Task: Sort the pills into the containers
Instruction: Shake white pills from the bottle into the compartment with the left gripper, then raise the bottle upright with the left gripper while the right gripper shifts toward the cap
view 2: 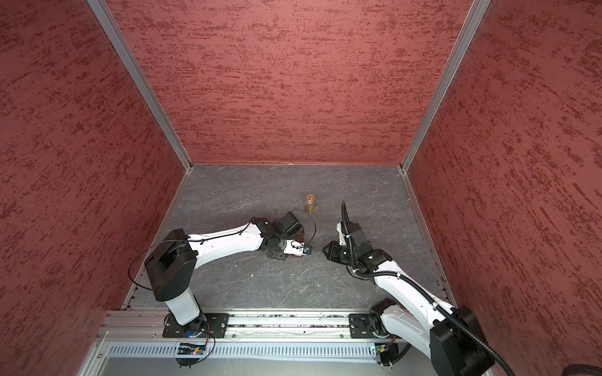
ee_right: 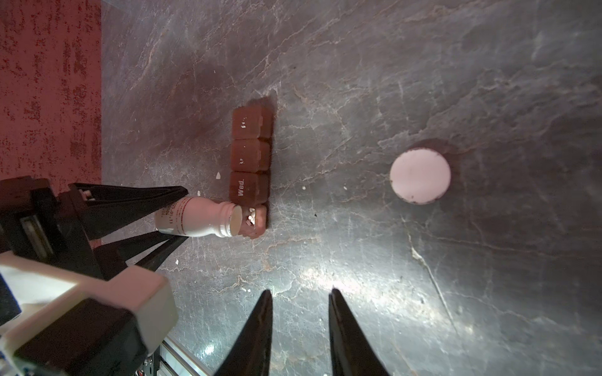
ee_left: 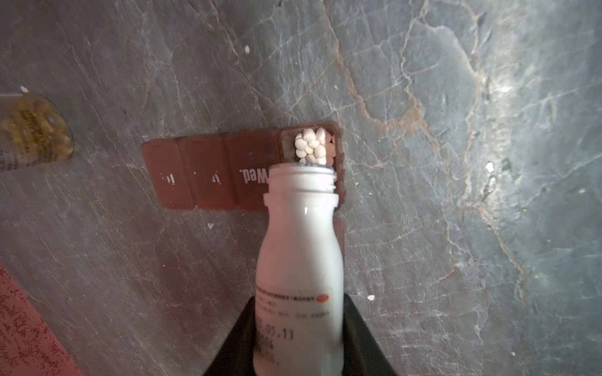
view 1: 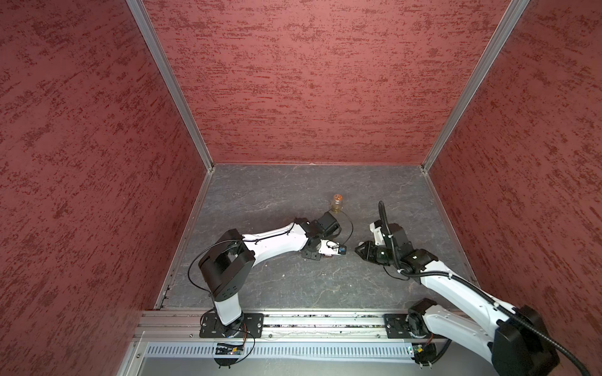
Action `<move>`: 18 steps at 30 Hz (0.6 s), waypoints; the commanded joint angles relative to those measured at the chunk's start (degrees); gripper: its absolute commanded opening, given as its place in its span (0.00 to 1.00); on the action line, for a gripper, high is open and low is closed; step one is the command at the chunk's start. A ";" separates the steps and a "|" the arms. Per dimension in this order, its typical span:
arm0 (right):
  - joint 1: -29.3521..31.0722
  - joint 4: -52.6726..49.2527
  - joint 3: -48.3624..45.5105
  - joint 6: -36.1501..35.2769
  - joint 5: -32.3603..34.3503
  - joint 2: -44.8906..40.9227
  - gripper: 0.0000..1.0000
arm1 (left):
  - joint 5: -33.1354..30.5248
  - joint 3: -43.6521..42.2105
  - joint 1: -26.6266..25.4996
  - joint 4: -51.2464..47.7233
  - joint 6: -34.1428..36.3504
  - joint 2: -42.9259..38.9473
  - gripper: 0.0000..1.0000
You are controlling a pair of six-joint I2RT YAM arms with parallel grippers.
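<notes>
1. Containers (ee_left: 208, 175) are lying amid open bench (ee_left: 456, 228).
2. Left end effector (ee_left: 298, 328) is clamping the white bottle (ee_left: 299, 247), mouth perhaps touching the open end compartment heaped with pills (ee_left: 311, 146).
3. Right end effector (ee_right: 299, 293) is hovering nearby, narrowly parted, empty.

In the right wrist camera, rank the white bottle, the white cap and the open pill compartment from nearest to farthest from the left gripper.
1. white bottle: gripped in the left gripper's fingers.
2. open pill compartment: at the bottle's mouth, at the end of the brown strip.
3. white cap: lying apart, on the strip's far side.
</notes>
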 commanded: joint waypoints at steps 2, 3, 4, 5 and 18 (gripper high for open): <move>-0.59 -0.55 0.37 -0.47 0.15 -0.93 0.31 | 1.58 -1.15 0.45 2.12 -0.69 -2.16 0.00; -0.62 -0.59 0.41 -0.47 0.17 -0.85 0.32 | 1.68 -1.31 0.43 2.37 -0.69 -2.35 0.00; -0.59 -0.68 0.49 -0.47 0.17 -0.85 0.32 | 1.81 -1.46 0.53 2.53 -0.82 -2.51 0.00; -0.62 -0.70 0.49 -0.45 0.17 -0.85 0.32 | 2.05 -1.64 0.64 2.86 -0.94 -2.83 0.00; -0.59 -2.69 2.12 -0.29 1.07 -1.29 0.31 | 5.04 -5.32 1.68 6.77 -2.60 -7.69 0.00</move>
